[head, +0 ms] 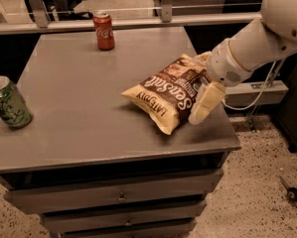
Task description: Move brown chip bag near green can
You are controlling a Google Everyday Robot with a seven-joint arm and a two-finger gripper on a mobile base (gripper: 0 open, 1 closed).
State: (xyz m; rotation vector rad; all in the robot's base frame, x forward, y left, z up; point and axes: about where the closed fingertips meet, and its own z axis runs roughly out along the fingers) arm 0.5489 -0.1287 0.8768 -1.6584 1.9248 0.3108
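Observation:
The brown chip bag [167,93] lies on the grey table [83,128], right of centre, dark brown middle with white lettering and pale yellow ends. The green can [8,103] stands at the table's left edge, far from the bag. My gripper [203,90] reaches in from the right and sits at the bag's right end. One pale finger [206,103] hangs down in front of the bag's right side; the other is behind the bag's top corner. The fingers straddle the bag's end.
A red Coca-Cola can [104,31] stands at the table's back, left of centre. The table has drawers [120,197] below its front edge. A rail and glass partition run behind the table. Speckled floor lies to the right.

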